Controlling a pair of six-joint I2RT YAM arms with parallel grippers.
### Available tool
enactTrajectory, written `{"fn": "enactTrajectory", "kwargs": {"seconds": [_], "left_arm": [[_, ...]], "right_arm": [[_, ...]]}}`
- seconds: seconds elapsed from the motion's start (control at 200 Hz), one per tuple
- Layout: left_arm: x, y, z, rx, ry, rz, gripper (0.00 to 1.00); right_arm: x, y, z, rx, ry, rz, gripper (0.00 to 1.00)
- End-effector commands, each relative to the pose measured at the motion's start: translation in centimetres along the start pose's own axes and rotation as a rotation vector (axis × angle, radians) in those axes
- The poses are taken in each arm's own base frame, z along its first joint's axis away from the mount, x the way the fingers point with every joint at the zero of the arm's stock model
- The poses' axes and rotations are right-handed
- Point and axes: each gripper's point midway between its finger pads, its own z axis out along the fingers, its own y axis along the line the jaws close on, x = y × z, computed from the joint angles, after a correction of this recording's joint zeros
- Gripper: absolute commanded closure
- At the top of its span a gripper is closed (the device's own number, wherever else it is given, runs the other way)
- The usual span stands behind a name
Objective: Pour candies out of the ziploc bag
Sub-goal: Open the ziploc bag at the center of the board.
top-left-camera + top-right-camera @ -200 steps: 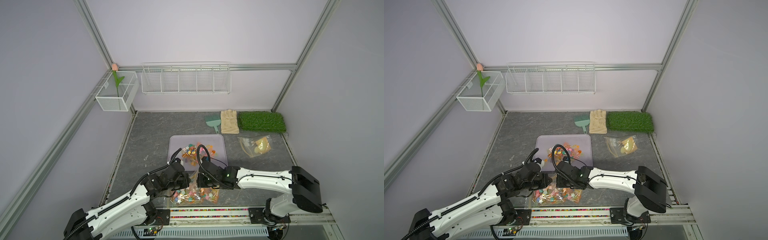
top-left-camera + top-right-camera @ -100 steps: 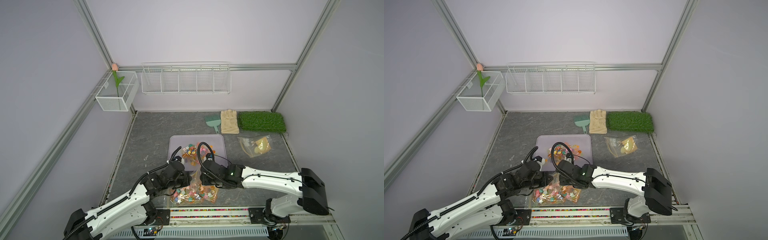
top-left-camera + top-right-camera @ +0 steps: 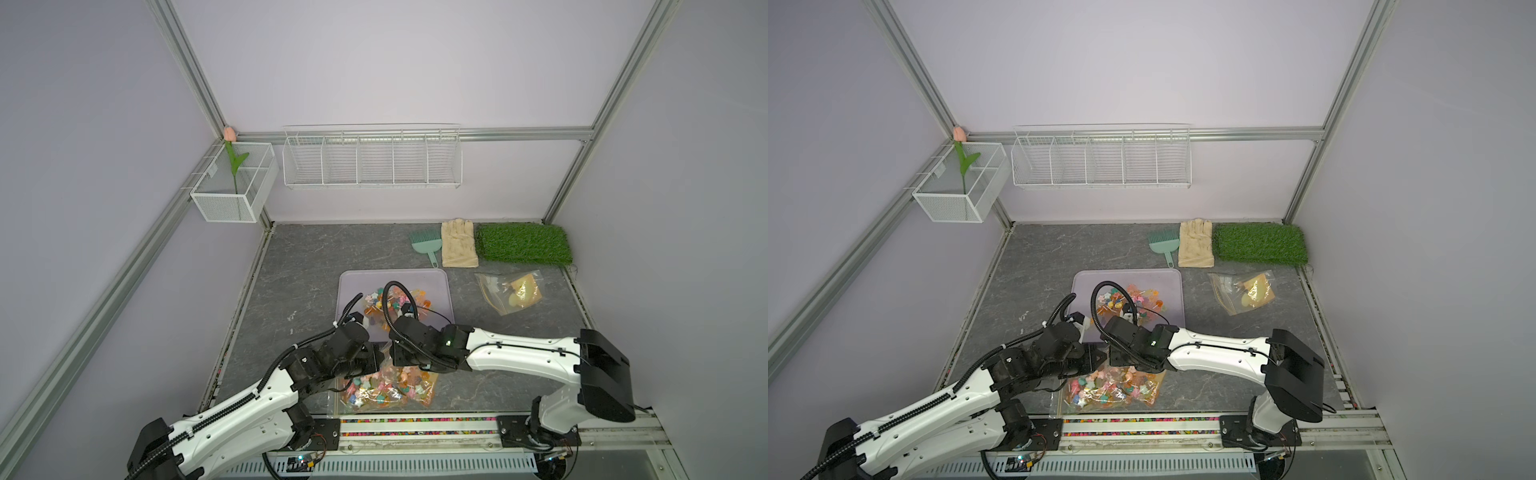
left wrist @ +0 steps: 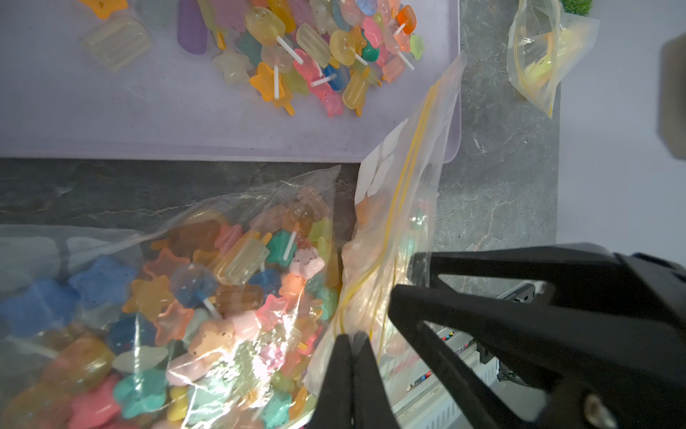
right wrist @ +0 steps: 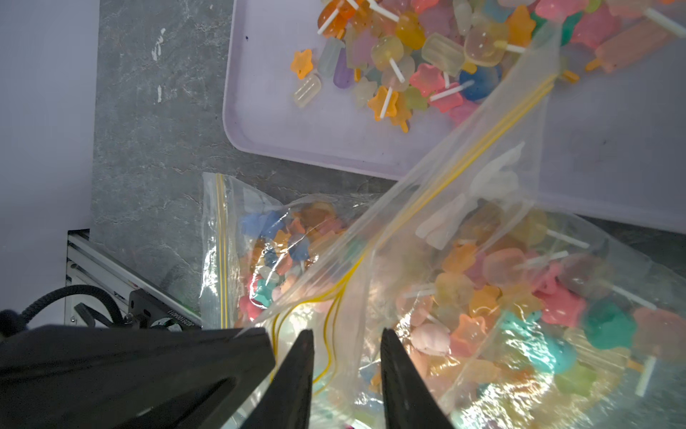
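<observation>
Now L tool (image 4: 352,338) pinches ziploc bag (image 4: 397,223) (R tool (image 5: 347,333) part-open).

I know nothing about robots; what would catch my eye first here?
The heap of bright, multicoloured star- and flower-shaped candies on white sticks, spilled on the lavender plastic tray at mid-table. Nearer the robot, the left gripper has its jaws pinched on the edge of a clear zip-top plastic bag holding many more.

One left claw (image 4: 350,340), one right claw (image 5: 347,336), one tray (image 3: 360,281), one glove (image 3: 458,243).
</observation>
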Motion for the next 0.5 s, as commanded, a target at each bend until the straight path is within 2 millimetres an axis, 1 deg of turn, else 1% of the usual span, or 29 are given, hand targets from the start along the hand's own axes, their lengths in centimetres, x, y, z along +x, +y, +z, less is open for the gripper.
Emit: {"fn": "enactTrajectory", "kwargs": {"seconds": [0.0,0.15,0.275,0.37,0.42,0.495], "left_arm": [[-0.5,-0.1,-0.4,0.0,-0.033,0.006,1.0],[-0.4,0.0,-0.3,-0.003,-0.029,0.005,1.0],[-0.4,0.0,-0.3,-0.006,-0.026,0.005,1.0],[-0.3,0.2,-0.5,-0.014,-0.027,0.004,1.0],[-0.3,0.5,-0.6,-0.022,-0.029,0.002,1.0],[-0.2,1.0,-0.8,-0.038,-0.037,-0.006,1.0]], "right_arm": [[0.3,-0.2,0.6,-0.009,0.006,0.018,0.67],[-0.1,0.0,1.3,-0.015,-0.006,0.013,0.7],[-0.8,-0.7,1.9,0.007,-0.024,0.025,0.82],[-1.2,-1.7,1.3,0.048,-0.051,0.029,0.9],[-1.4,-2.4,0.8,0.082,-0.066,0.034,0.93],[-1.3,-3.6,0.0,0.13,-0.073,0.042,0.93]]}}
